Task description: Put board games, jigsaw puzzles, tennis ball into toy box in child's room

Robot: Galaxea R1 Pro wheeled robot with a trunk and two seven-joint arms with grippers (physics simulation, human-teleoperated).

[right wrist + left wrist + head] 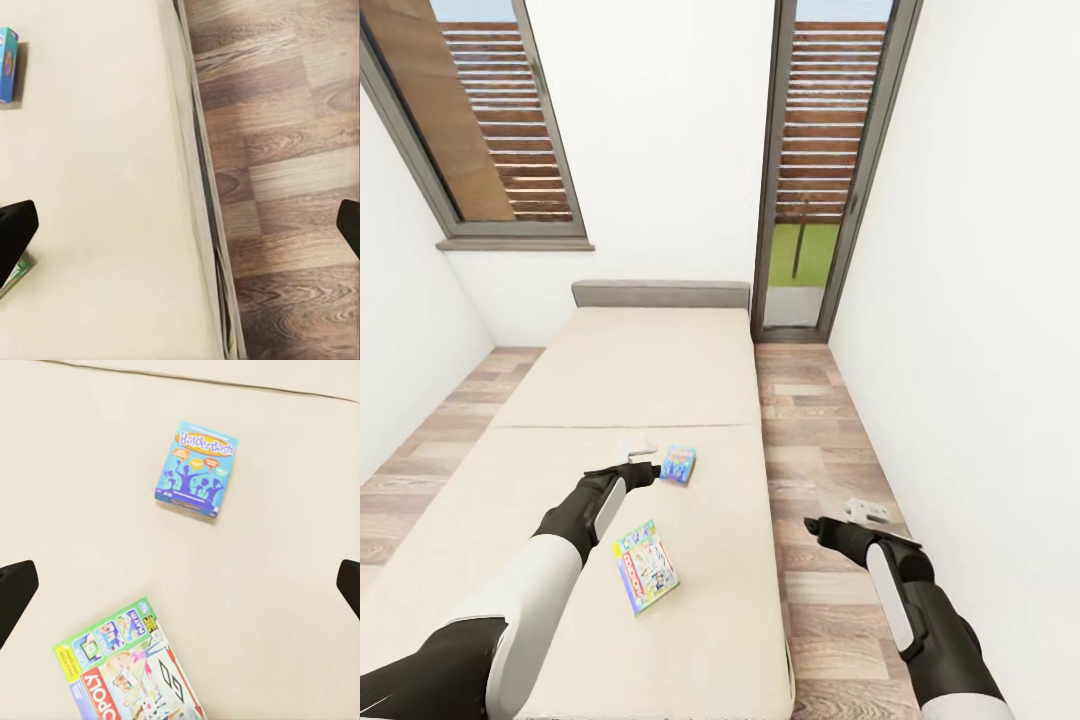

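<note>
Bed [630,380] is the landmark: beige mattress, low grey headboard [660,294] against the white wall, wood-plank floor [815,420] down its right side.

Two board games lie flat on the mattress, near the foot half. The small blue Balderdash box [678,464] sits closer to the headboard; the larger Monopoly box [646,566] lies nearer the bed's foot, turned askew. The two are apart, not touching.

Left gripper [637,447] hangs above the mattress just beside the Balderdash box, on the side away from the floor strip. Its wrist camera looks down on both boxes, dark fingertips [16,592] at the frame's far edges: jaws spread wide, nothing between them.

Right gripper [868,511] hovers off the bed, above the floor planks by the mattress's right edge [196,187]. Fingertips likewise far apart, holding nothing.
</note>
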